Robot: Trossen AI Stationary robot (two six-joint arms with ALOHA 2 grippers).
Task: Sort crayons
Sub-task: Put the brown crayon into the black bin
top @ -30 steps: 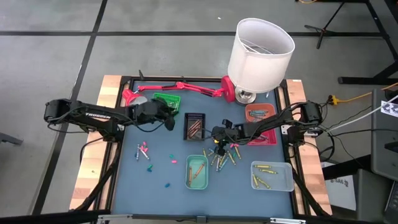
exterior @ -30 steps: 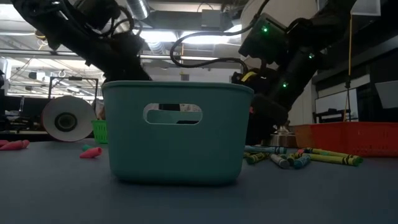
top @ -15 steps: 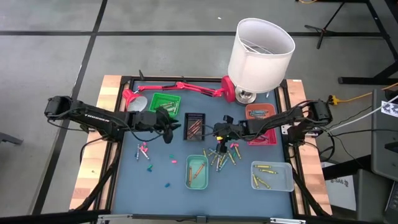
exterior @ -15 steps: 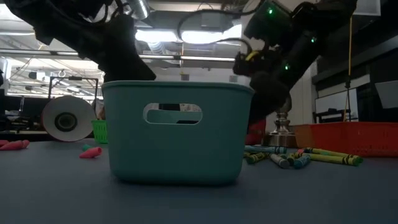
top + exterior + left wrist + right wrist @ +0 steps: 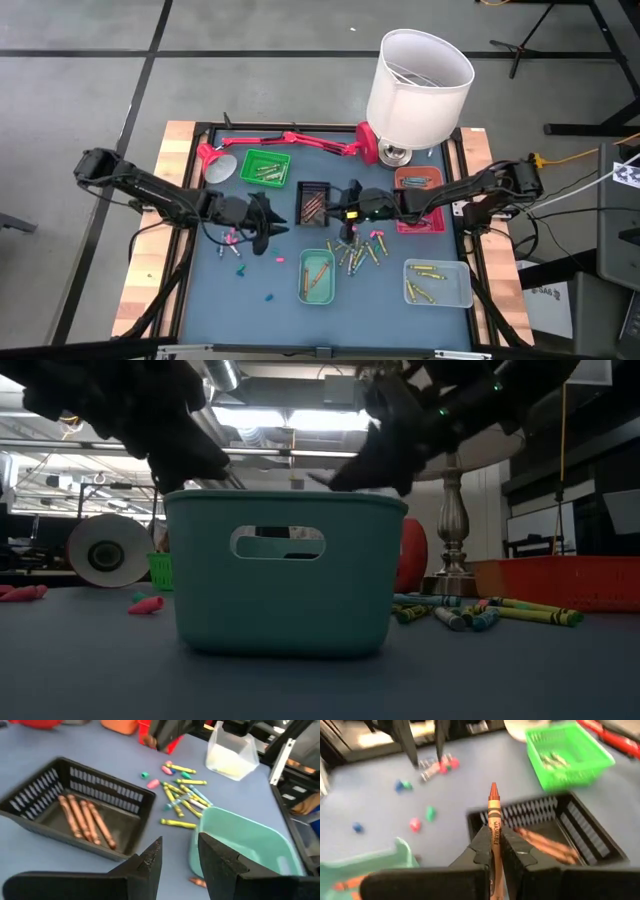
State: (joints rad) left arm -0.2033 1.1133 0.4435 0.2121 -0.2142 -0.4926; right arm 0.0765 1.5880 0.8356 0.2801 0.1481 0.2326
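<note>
The right gripper (image 5: 495,851) hovered well above the black tray (image 5: 313,200) near the middle of the worktop (image 5: 250,290), its fingers (image 5: 479,845) pressed onto a brown crayon (image 5: 493,815) whose tip pointed out ahead of them toward the tray's open top. Several more brown crayons (image 5: 82,817) lay side by side in the tray below the gripper. Just beside the right gripper, on its near side, a loose heap of crayons (image 5: 360,248), mostly yellow with some blue and pink, was scattered on the worktop between the teal tray (image 5: 316,275) and the clear tray (image 5: 437,282); the clear tray held yellow crayons, while the teal tray held a couple of brown crayons. The left gripper (image 5: 177,857) hung well apart from the right one, on the other side of the black tray, with its fingers (image 5: 150,860) spread and nothing between them. Under and beside the left gripper, a few pink, green and blue crayon stubs (image 5: 235,245) dotted the blue surface. Beyond the left gripper stood the green tray (image 5: 266,166), and behind it lay the folded red desk lamp (image 5: 290,140), next to a tall white lampshade (image 5: 418,88). An orange tray (image 5: 420,180) sat beneath the right arm.
</note>
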